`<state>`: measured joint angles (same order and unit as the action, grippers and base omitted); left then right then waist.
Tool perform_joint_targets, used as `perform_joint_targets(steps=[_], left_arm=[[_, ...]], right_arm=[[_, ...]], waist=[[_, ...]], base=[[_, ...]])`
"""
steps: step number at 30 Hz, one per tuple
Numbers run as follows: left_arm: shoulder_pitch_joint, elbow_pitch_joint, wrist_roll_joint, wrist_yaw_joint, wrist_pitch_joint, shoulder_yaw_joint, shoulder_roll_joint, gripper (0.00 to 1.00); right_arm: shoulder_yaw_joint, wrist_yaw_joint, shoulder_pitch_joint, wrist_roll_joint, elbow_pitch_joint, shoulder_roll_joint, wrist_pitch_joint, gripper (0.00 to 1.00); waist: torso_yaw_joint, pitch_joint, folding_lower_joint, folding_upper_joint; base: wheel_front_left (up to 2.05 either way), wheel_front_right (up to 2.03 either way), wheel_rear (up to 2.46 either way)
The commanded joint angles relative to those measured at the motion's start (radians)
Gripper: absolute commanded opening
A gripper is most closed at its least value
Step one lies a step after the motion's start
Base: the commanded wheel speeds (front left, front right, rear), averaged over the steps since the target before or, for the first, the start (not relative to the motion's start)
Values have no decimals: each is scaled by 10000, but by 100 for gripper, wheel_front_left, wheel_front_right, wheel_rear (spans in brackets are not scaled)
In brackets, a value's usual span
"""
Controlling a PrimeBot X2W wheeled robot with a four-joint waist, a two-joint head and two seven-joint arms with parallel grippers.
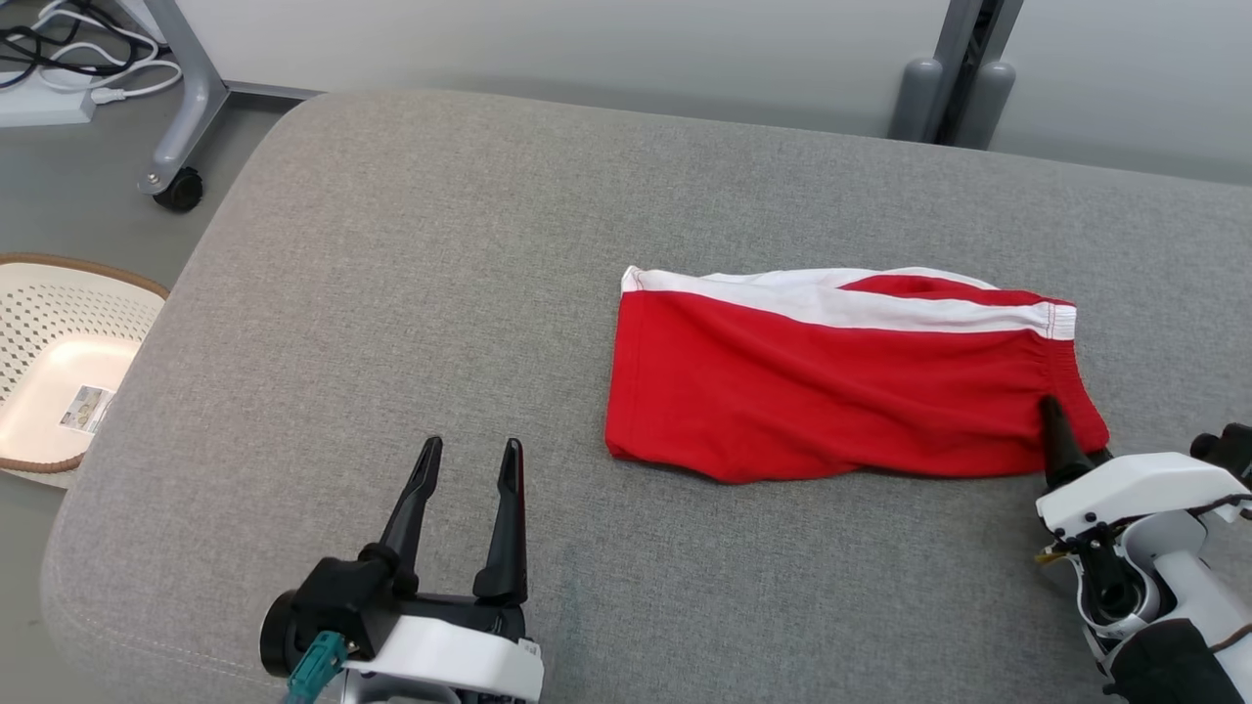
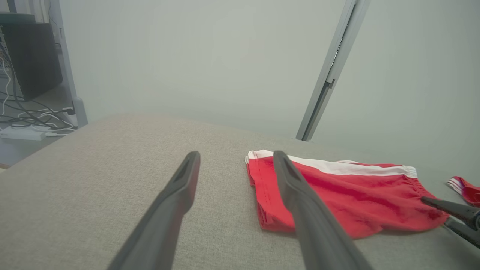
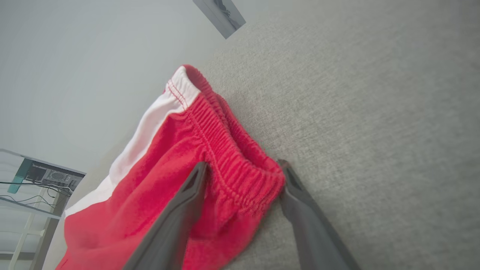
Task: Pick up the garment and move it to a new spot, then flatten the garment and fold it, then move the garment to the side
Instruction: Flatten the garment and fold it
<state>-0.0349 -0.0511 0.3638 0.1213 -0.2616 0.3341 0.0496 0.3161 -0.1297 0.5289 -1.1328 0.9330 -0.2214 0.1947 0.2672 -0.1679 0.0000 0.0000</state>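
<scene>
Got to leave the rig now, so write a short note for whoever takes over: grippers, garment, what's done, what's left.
Left gripper: open, holding nothing, over bare cushion to the left of the shorts.
Right gripper: open, one finger on top of the waistband corner and one beside it on the cushion; not clamped.
Shorts: on the right half of the cushion, lying flat, apparently folded in layers.
Done: flattening and the first, lengthwise fold, as far as it shows.
Left: probably close the right gripper on the waistband, fold that end over to the left, then move the shorts to the side.
</scene>
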Motion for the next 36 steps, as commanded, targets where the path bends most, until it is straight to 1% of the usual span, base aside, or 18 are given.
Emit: perform_joint_targets(steps=[1, 4, 5, 12, 19, 23, 29, 36], left_arm=[[-208, 40, 20, 34, -39, -18, 31, 100], [-205, 25, -9, 63, -39, 26, 26, 100], [-216, 12, -18, 89, -40, 31, 32, 100], [-290, -103, -79, 63, -40, -15, 28, 100], [-413, -192, -133, 5, -40, -31, 33, 100], [-400, -260, -113, -30, -40, -5, 32, 100], [-433, -385, -53, -65, -40, 7, 31, 100], [-317, -452, -25, -97, -40, 42, 31, 100]], right_arm=[[175, -21, -59, -221, -23, 156, 3, 0], [416, -21, -70, -394, -296, -49, 182, 0], [521, -19, -123, -508, -454, -193, 312, 0], [888, -18, -392, -813, -1044, -672, 637, 0], [1001, -18, -499, -781, -1344, -1377, 725, 0], [1035, -18, -403, -732, -1493, -1561, 717, 0], [1194, -19, -306, -588, -2269, -1458, 720, 0], [2064, -19, -181, -552, -3294, -982, 677, 0]], waist=[[-48, -30, 0, 0], [-158, -61, 0, 0], [-262, -56, 0, 0], [-829, 10, 0, 0], [-1418, 42, 0, 0], [-1568, 89, 0, 0], [-1646, 242, 0, 0], [-1500, 410, 0, 0]], base=[[0, 0, 0], [0, 0, 0], [0, 0, 0], [0, 0, 0], [0, 0, 0], [0, 0, 0], [0, 0, 0], [0, 0, 0]])
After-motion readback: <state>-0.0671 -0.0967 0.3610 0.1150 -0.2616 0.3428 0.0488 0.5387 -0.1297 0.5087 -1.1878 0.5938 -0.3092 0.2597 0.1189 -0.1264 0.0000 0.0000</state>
